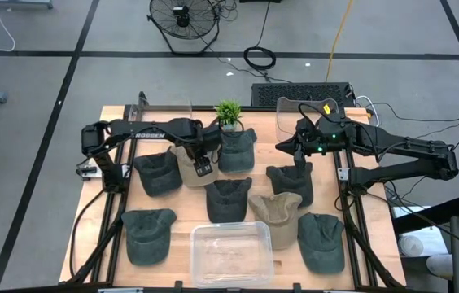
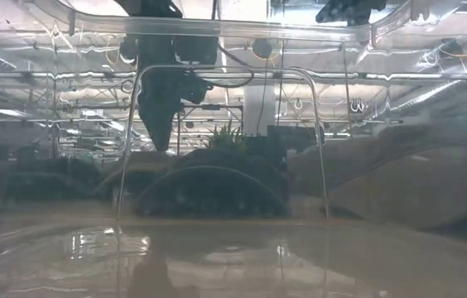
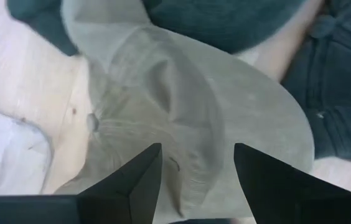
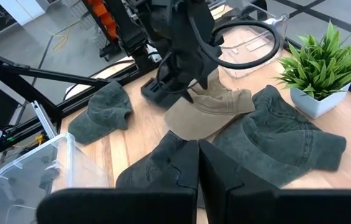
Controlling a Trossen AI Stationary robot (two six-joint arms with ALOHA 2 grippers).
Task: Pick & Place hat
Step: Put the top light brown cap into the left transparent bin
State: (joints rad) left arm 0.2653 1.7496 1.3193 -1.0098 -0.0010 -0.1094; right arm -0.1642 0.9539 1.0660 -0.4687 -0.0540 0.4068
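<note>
A clear plastic bin [image 1: 232,252] sits at the near edge of the wooden tabletop [image 1: 286,249], midway along it. Dark green caps lie on both sides of it and behind it, and a second tan cap [image 1: 277,210] lies just right of the bin's far corner.

Toward the middle of the tabletop, the left hand [image 1: 203,167] is lowered over the tan hat [image 1: 187,165]. Its fingers [image 3: 139,180] are spread apart, with the hat's crown showing between them; whether they touch the cloth cannot be told. The hat lies between a dark cap [image 1: 157,173] and another dark cap [image 1: 237,149].

The left arm carries white lettering [image 1: 150,135], partly legible as "ROSSEN".

The right hand [image 1: 299,165] hangs over a dark cap right of centre, fingers closed together on nothing.

A small potted plant [image 1: 229,114] stands at the far edge. Beyond the tabletop, a grey floor holds a floor fan [image 1: 183,18] and cables.
</note>
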